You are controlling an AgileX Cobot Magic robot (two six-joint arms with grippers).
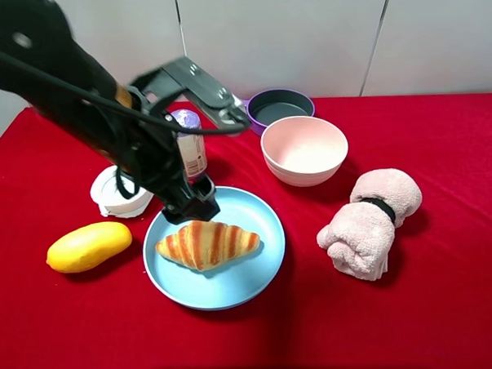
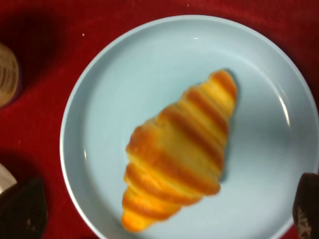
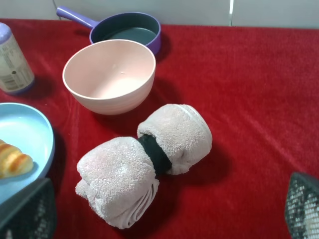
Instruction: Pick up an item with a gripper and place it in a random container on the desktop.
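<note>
The golden-brown croissant (image 1: 208, 244) lies flat in the light-blue plate (image 1: 242, 291), free of any grip. My left gripper (image 1: 190, 205) hangs well above the plate, open and empty. In the left wrist view the croissant (image 2: 179, 149) fills the middle of the plate (image 2: 124, 74), and the left gripper (image 2: 164, 209) has its dark fingertips (image 2: 22, 211) wide apart on either side. My right gripper (image 3: 164, 211) is open and empty; it is out of the exterior high view. The right wrist view shows the plate's edge (image 3: 25, 129) with the croissant's tip (image 3: 12, 159).
A yellow mango (image 1: 89, 246) lies left of the plate, with a small white dish (image 1: 116, 193) behind it. A bottle (image 1: 190, 146), a purple saucepan (image 1: 281, 107) and a pink bowl (image 1: 304, 149) stand behind. A rolled pink towel (image 1: 368, 222) lies to the right.
</note>
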